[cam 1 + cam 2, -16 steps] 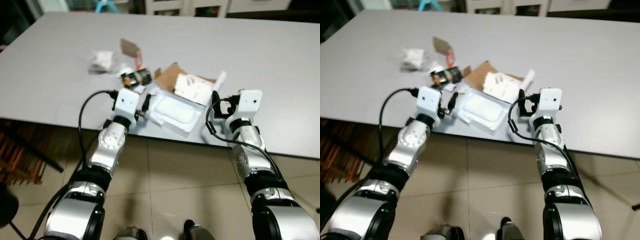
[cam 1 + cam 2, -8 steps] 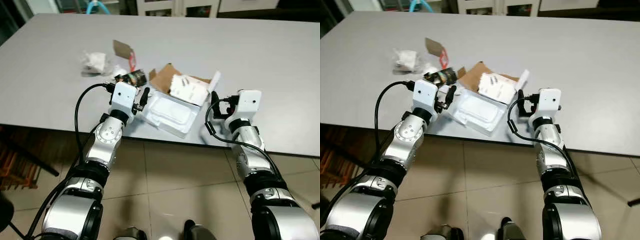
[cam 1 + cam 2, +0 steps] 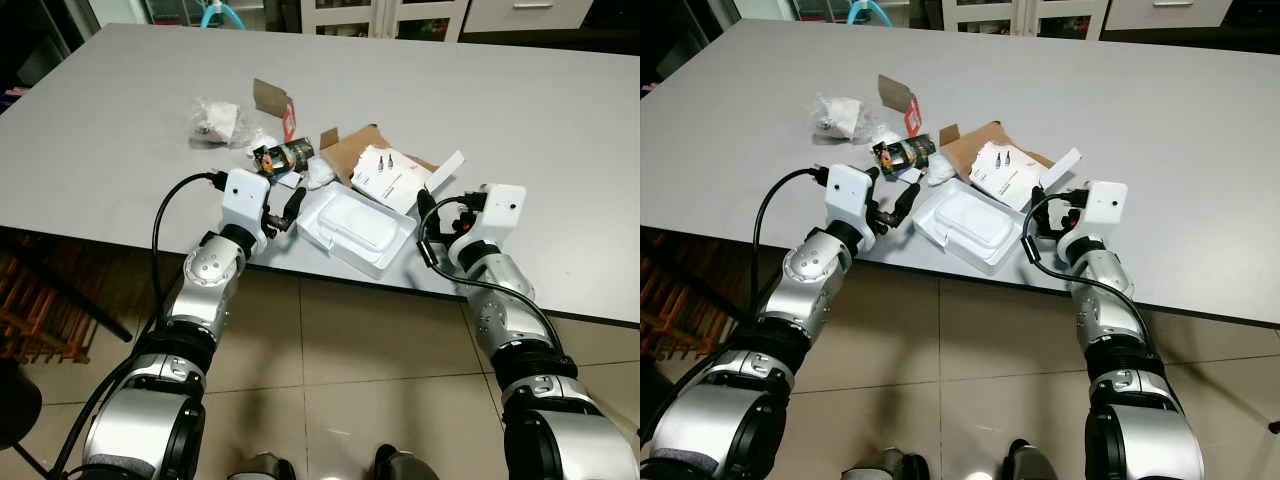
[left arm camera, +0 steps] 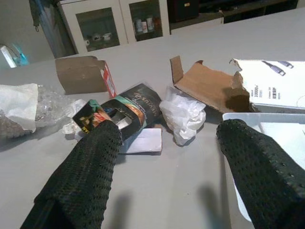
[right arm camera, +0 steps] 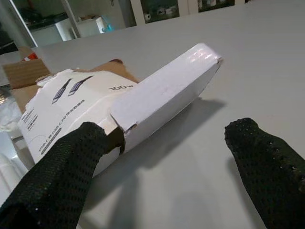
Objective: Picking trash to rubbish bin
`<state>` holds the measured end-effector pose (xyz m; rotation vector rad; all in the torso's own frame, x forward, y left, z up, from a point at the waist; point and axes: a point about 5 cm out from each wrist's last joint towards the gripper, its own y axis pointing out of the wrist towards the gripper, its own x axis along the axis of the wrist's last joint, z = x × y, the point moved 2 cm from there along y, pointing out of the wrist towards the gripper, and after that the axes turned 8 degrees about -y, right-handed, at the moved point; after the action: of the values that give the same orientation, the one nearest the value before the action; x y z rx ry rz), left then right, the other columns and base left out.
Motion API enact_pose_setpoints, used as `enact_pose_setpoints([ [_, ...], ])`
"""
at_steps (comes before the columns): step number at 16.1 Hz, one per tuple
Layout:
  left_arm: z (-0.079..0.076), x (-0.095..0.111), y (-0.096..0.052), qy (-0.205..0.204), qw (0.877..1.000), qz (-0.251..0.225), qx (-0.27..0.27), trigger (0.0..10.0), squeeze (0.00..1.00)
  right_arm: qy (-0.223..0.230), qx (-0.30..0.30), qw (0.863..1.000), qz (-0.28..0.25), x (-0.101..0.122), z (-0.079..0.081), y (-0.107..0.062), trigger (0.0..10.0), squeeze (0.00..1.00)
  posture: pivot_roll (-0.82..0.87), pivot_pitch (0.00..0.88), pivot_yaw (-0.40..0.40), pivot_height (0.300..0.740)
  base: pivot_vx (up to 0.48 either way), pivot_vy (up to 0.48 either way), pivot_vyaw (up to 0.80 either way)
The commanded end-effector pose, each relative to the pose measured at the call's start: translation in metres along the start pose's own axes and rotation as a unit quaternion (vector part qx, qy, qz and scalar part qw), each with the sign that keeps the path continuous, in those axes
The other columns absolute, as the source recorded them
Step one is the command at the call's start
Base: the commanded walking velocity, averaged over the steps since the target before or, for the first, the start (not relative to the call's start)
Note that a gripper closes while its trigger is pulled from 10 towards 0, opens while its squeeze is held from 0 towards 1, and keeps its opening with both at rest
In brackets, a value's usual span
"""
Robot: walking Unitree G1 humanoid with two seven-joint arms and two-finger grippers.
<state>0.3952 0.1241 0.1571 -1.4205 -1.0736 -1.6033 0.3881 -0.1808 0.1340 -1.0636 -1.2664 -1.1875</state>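
Note:
A pile of trash lies on the grey table [image 3: 120,170] near its front edge. It holds a white plastic tray [image 3: 358,228], a white cable box [image 3: 395,178] on torn brown cardboard [image 3: 345,150], a dark snack wrapper [image 3: 283,156], a crumpled tissue [image 4: 183,112] and a scrap of card with a red side [image 3: 272,100]. My left gripper [image 3: 283,208] is open just left of the tray, pointing at the wrapper [image 4: 126,112] and tissue. My right gripper [image 3: 440,215] is open at the tray's right side, facing the cable box [image 5: 143,102]. Neither holds anything.
A clear plastic bag with white stuffing [image 3: 218,120] lies at the pile's far left. Wooden chair parts [image 3: 30,300] stand under the table's left end. Cabinets [image 3: 400,10] line the wall behind the table. Tiled floor [image 3: 350,360] runs below the front edge.
The whole view has shifted as my head moved. Both grippers stay open at the table's front edge on either side of the tray. Nothing was picked up.

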Motion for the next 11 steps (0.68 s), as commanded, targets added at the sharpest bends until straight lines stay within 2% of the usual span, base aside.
enact_pose_setpoints([
  [1, 0.002, 0.003, 0.003, -0.008, 1.000, 0.004, -0.006, 10.0, 0.00, -0.011, 0.007, 1.000, -0.013, 0.010, -0.002, 0.002, 10.0, 0.00, -0.02, 0.135, 0.065, 0.740, 0.000, 0.000, 0.00],
  [2, 0.001, 0.004, 0.003, -0.012, 1.000, 0.002, -0.008, 10.0, 0.00, -0.008, 0.001, 1.000, -0.015, 0.012, -0.005, 0.002, 10.0, 0.00, -0.02, 0.137, 0.064, 0.740, 0.000, 0.000, 0.00],
  [5, -0.006, 0.001, 0.003, -0.018, 1.000, 0.002, -0.018, 10.0, 0.00, -0.035, -0.099, 0.994, -0.041, 0.033, -0.043, 0.001, 10.0, 0.00, -0.02, 0.139, 0.063, 0.740, 0.000, 0.000, 0.00],
  [6, -0.009, -0.002, 0.002, -0.018, 1.000, 0.005, -0.023, 10.0, 0.00, -0.063, -0.128, 0.989, -0.045, 0.039, -0.053, 0.000, 10.0, 0.00, -0.02, 0.141, 0.061, 0.740, 0.000, 0.000, 0.00],
  [8, -0.012, -0.005, 0.001, -0.022, 0.999, 0.009, -0.028, 10.0, 0.00, -0.080, -0.143, 0.986, -0.044, 0.043, -0.059, -0.001, 10.0, 0.00, -0.02, 0.142, 0.060, 0.740, 0.000, 0.000, 0.00],
  [11, -0.014, -0.007, 0.001, -0.021, 0.999, 0.013, -0.034, 10.0, 0.00, -0.104, -0.115, 0.987, -0.047, 0.060, -0.062, 0.003, 10.0, 0.00, -0.03, 0.140, 0.059, 0.740, 0.000, 0.000, 0.00],
])
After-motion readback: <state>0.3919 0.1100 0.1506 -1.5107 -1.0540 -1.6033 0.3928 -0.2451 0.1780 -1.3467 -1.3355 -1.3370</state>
